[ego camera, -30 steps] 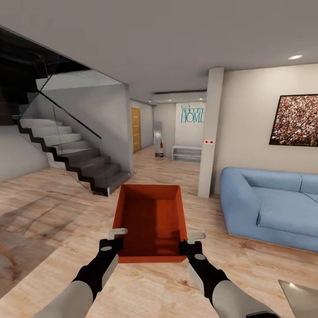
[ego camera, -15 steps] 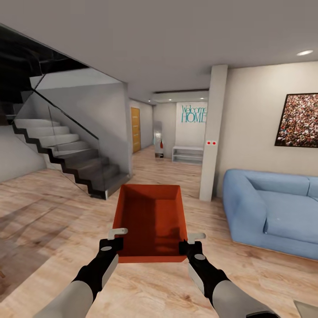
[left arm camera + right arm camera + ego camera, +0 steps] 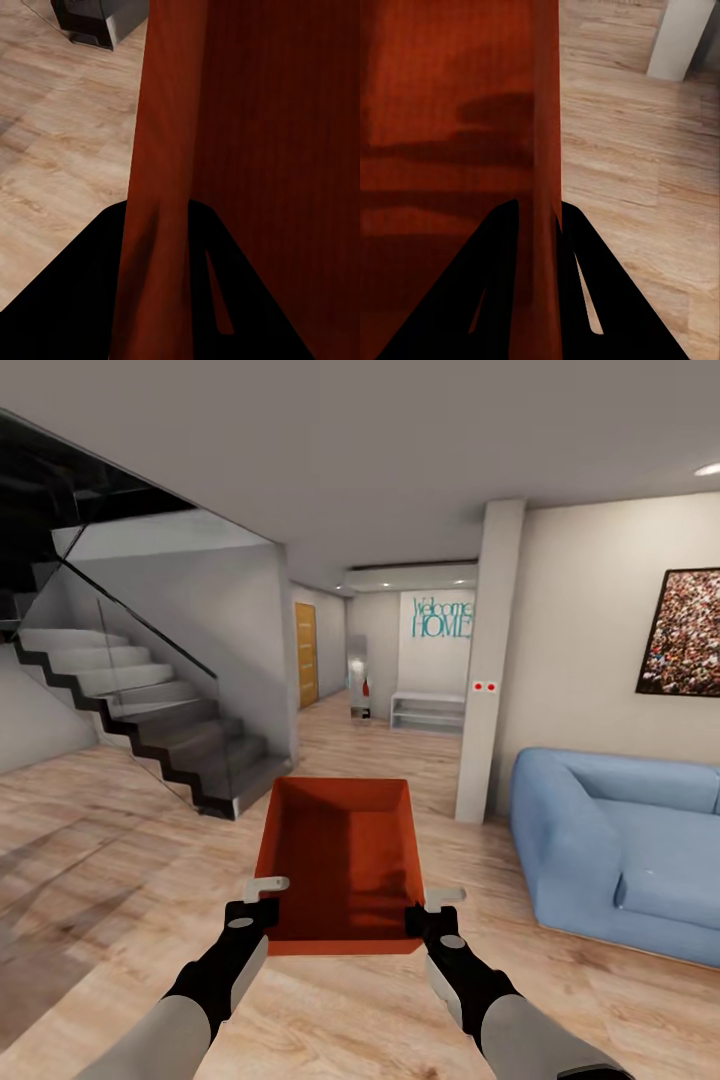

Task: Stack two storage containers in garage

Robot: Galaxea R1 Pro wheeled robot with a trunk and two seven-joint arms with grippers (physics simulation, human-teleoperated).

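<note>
So the orange-red storage container (image 3: 342, 860) was lidless with nothing inside, just shadow along its near end. It hung in the air between the two grippers, out in front of the robot over the light wood plank floor (image 3: 120, 860) of the living room. The left gripper (image 3: 262, 905) was clamped on the near left wall, the right gripper (image 3: 428, 915) clamped on the near right wall; in both wrist views the dark fingers (image 3: 506, 277) straddled the rim. Both arms reached forward, roughly level and parallel. Walls tapered slightly, plain plastic look. Past the right gripper sat the blue sofa (image 3: 620, 840); beyond the left one, the stairs (image 3: 150, 720).
</note>
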